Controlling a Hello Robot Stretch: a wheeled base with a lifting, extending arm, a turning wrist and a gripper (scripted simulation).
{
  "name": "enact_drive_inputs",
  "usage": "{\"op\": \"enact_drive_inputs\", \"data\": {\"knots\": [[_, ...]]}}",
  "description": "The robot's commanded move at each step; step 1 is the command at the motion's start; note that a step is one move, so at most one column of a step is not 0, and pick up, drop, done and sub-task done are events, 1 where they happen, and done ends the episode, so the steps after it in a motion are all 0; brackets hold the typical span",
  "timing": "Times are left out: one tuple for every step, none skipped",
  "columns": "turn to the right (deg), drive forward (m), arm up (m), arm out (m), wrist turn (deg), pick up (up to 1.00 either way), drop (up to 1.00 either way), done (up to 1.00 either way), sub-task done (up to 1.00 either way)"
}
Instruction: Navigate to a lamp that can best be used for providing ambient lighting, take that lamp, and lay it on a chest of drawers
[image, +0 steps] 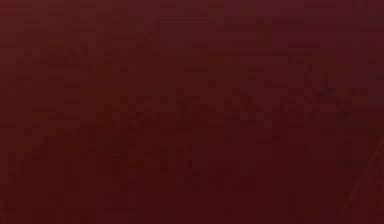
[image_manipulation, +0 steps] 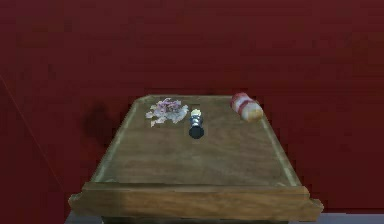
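Wooden top (image_manipulation: 190, 160) centre frame, red wall (image: 190, 100) behind. Near its far edge: pale crumpled item (image_manipulation: 166, 109), small dark object (image_manipulation: 196, 124), red-and-cream object (image_manipulation: 246, 106) lying rightmost. Which is the lamp, and gripper state: cannot tell.

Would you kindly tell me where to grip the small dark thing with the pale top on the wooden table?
Grip the small dark thing around its lower body, probably from the near edge of the table: it seems upright, bare wood lies in front, and a pale crumpled thing crowds its left.
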Motion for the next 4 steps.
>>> {"op": "enact_drive_inputs", "data": {"knots": [[0.0, 0.00, 0.50, 0.00, 0.0, 0.00, 0.00, 0.00, 0.00], [0.0, 0.00, 0.38, 0.00, 0.0, 0.00, 0.00, 0.00, 0.00], [0.0, 0.00, 0.00, 0.14, 0.0, 0.00, 0.00, 0.00, 0.00], [0.0, 0.00, 0.00, 0.00, 45.0, 0.00, 0.00, 0.00, 0.00]]}}
